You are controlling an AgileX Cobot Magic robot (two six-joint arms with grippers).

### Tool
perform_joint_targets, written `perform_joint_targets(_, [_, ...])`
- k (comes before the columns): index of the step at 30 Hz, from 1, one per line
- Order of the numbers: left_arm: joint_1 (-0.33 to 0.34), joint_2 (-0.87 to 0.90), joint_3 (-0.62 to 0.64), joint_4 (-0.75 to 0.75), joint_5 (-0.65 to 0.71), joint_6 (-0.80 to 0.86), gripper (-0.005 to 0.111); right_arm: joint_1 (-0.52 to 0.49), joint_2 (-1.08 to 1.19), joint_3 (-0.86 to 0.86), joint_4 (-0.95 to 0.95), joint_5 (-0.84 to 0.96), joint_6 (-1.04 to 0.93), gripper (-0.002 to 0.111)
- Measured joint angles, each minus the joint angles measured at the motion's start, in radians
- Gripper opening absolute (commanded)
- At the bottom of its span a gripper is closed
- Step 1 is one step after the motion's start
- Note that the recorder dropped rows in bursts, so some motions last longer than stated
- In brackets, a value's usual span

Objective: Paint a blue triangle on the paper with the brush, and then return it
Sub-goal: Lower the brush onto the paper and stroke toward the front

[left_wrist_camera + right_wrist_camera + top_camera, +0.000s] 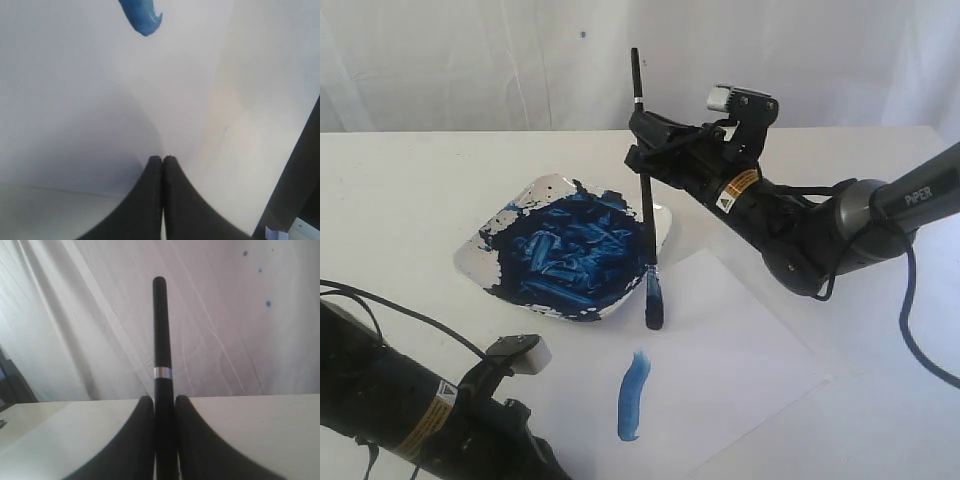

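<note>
The right arm reads PIPER, fingers gripping brush; label blurred.

The brush goes inside the right pincer, so its bristle end below the pincer is hidden in the right wrist view. Ahead of the left pincer, the blue stroke is cut by the edge.

The brush is black along its handle, with a thin silver band and a blue-stained tip. The paper is plain white, save for one blue stroke. The dish is white, smeared dark blue with lighter streaks. Blue specks dot the white curtain.
</note>
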Motion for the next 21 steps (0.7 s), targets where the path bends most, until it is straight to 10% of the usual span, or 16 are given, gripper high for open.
perform_joint_targets(21, [0.0, 0.0, 0.0, 0.0, 0.0, 0.0, 0.0, -0.012, -0.014, 0.0, -0.25, -0.058, 0.253, 0.0])
